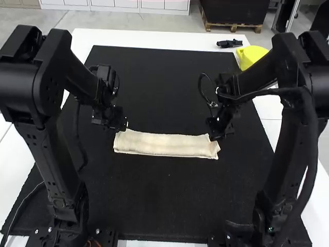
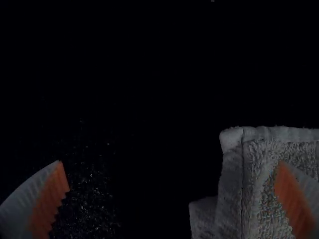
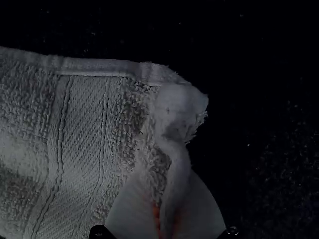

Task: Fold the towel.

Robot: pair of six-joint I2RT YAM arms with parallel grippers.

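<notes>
The towel (image 1: 164,144) lies as a narrow folded strip on a black mat (image 1: 154,87) over the white tabletop (image 1: 139,39). At its left end, the left tool (image 1: 123,126) stands wide open, holding nothing; at its right end, the right tool (image 1: 215,135) pinches a corner. Beyond the towel, rightward, sits something yellow (image 1: 252,54).

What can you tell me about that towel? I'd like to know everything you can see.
The towel is cream-coloured, with looped pile, a hemmed edge and a flatter woven band near its right end. It lies crosswise on the black mat, folded into a long, narrow strip. The right gripper pinches a bunched bit at that end. The open left gripper is at the other end; whether it touches is unclear.
</notes>
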